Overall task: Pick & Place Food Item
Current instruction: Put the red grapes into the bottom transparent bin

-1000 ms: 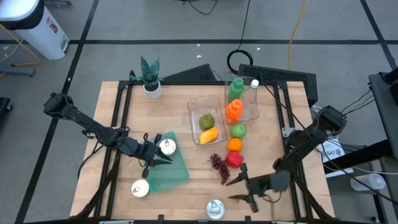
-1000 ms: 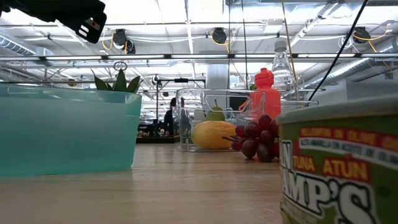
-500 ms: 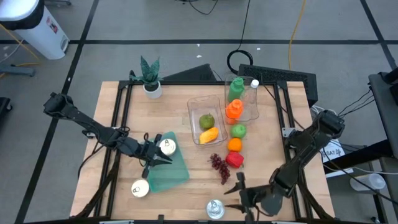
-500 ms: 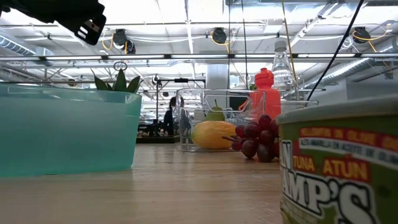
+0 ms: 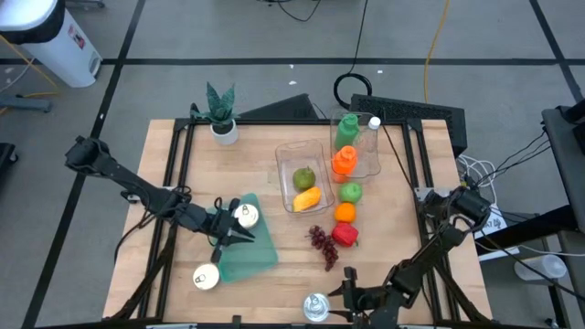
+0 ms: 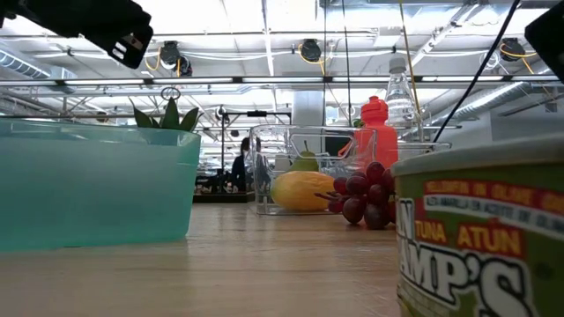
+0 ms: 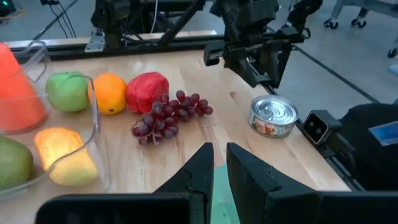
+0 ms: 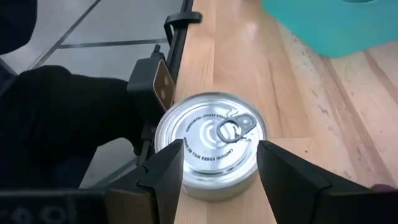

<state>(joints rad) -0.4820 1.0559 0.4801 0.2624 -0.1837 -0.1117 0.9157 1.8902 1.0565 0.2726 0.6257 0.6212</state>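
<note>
A silver tuna can stands on the wood near the table's front edge and fills the low view's right foreground. My right gripper is open. It hovers just right of the can, its fingers to either side and clear of it. My left gripper is shut on nothing, above the teal bin. A second can shows at the bin's far end. A third stands left of the bin.
Purple grapes, a red fruit, an orange and a green apple lie mid-table. A clear tray holds a green and a yellow fruit. Bottles and a potted plant stand at the back.
My right gripper has moved down and toward the table's near edge, closing on the tuna can by the front edge, and its wrist has rolled. It now shows in the low view's upper right corner. The can has stayed in place.
</note>
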